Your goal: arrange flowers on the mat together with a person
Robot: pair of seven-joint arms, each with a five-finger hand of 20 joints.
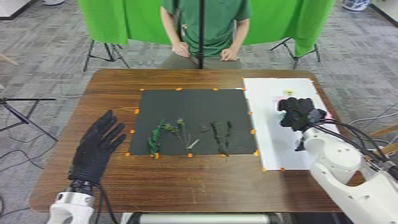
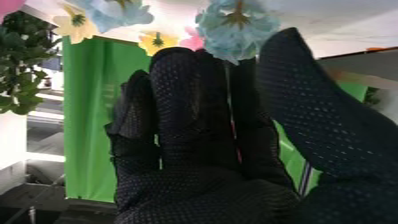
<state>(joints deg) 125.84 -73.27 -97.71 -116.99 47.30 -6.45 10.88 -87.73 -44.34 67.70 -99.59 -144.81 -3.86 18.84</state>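
Two hands over one brown table (image 1: 204, 185), head view. Dark mat (image 1: 178, 107) sits mid-frame, orange tape (image 1: 137, 111) dotted along its edges. White sheet (image 1: 280, 150) runs down the right side, butted up against the mat's right edge. Task flowers on the mat are in its lower half: leafy green stem (image 1: 155, 139) lower left, a thin-stemmed sprig (image 1: 181, 131) next to it, a short pale piece (image 1: 193, 144) just beside that, then dark green stems (image 1: 221, 138) toward the mat's right side. Bare mat surface above them, up to the far edge. Brown wood runs between the mat's near edge and the bottom of the frame; thinner strip of wood along the far side.

Left hand (image 1: 96, 150) is at left of frame, over the wood, apart from the mat. Its fingers are straight, pointing up-frame, slightly spread. Right hand (image 1: 298, 111) is over the white sheet, right of frame, off the mat. Small yellow spot (image 1: 289, 92) on the sheet just above it. Green cloth (image 1: 275, 25) across the top.

Right wrist view: fingers partly curled and close together, thumb set apart from them. Several flowers around and beyond the fingertips: large light-blue flower (image 2: 233, 25) nearest the thumb tip, yellow flower (image 2: 158, 42) and pink flower (image 2: 192, 40) between it and a paler yellow flower (image 2: 76, 21), plus a second light-blue flower (image 2: 124, 11). Contact between fingertips and petals: can't tell. Leafy greenery (image 2: 22, 60) off to the side, away from the thumb.
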